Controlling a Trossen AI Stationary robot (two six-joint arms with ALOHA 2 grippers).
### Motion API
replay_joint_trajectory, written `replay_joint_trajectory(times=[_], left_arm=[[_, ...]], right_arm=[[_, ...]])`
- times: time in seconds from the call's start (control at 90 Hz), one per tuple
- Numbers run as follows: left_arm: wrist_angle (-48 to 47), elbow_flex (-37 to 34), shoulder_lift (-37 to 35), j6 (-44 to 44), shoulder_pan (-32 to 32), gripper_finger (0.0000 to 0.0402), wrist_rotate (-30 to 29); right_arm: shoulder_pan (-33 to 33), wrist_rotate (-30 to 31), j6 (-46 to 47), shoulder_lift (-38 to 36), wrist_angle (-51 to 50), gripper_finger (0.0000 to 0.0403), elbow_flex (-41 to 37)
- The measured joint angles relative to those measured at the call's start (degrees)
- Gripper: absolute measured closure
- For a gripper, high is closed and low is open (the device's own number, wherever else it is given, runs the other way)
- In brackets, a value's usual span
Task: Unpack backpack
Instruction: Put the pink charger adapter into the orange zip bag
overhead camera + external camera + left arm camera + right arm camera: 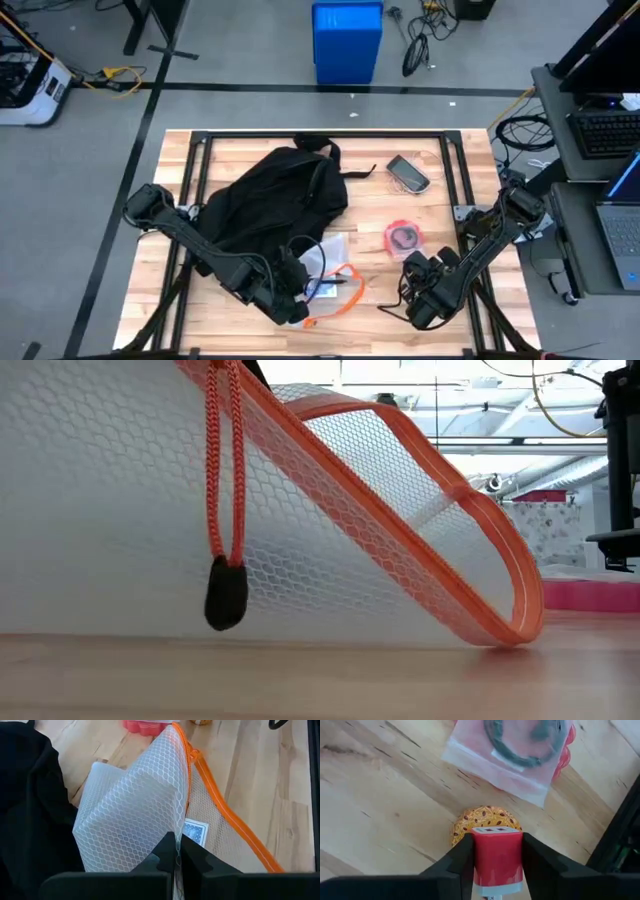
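The black backpack (275,195) lies on the table's left middle, also at the edge of the left wrist view (30,810). My left gripper (300,300) is shut on a white mesh pouch with orange zipper trim (135,805) at the near edge beside the backpack. A blue-patterned card box (195,831) shows through the mesh. My right gripper (420,290), near the table's right front, is shut on a small red charger block (497,852). A round yellow patterned thing (485,817) shows just beyond the block. My left gripper pinches the mesh (172,827) beside the orange zipper between its two fingers, coming from above and slanting toward the right. The pouch stands raised and tilted, with its orange-trimmed lower edge (500,635) on the table. Its zipper cord (226,595) hangs slack. My right gripper pinches the red block by its two opposite sides (479,855), one finger on each, pointing down at the table. The block sits squarely between the fingers, its socket face (496,830) turned up. Whether it rests on anything I cannot tell.
A clear bag with a black cable and something red (404,236) lies on the table beyond my right gripper. A dark phone-like thing (408,172) lies at the far right. Black frame rails (330,137) border the tabletop. A blue bin (347,40) stands on the floor.
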Motion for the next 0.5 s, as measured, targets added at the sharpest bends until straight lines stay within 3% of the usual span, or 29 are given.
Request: replay_joint_trajectory(times=[0.211,0.5], left_arm=[[-0.01,0.00,0.01,0.04,0.11,0.0402,0.00],[0.04,0.00,0.01,-0.08,0.11,0.0402,-0.01]], right_arm=[[0.00,1.61,-3.41,-0.07,4.22,0.0282,1.08],[-1.29,8.72,-10.11,0.13,9.70,0.0283,4.22]])
